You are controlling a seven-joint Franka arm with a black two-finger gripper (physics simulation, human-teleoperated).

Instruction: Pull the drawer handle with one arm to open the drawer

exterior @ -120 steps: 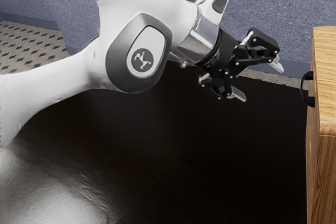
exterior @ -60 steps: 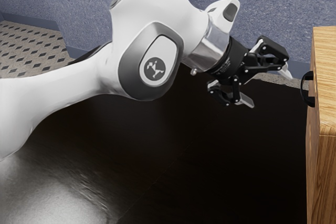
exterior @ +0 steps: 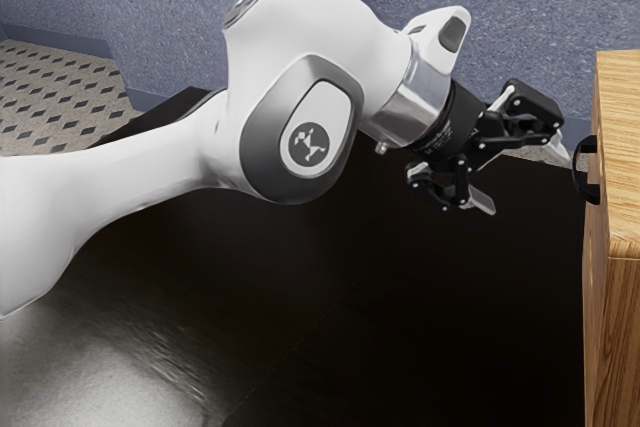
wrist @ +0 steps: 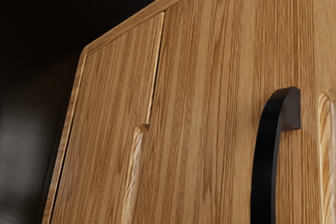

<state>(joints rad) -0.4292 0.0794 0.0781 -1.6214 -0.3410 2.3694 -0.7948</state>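
black two-finger gripper (exterior: 518,175) spread wide and empty, tilted so the gap faces the black curved drawer handle (exterior: 583,169) on the light oak wooden cabinet (exterior: 615,247) at the exterior view's right; opened this way, most likely, to let the bar slip between the fingers. near the handle yet apart from it, at about its height, with bare air between. in the wrist view, handle (wrist: 268,150) standing proud of the grained wooden drawer front (wrist: 199,103), seams looking flush, so probably shut and nothing pulled yet. room for the pull back along the dark glossy tabletop (exterior: 300,327), open beneath the white jointed arm (exterior: 300,97). care likely needed at the cabinet's front edge and the slim gap behind the bar.
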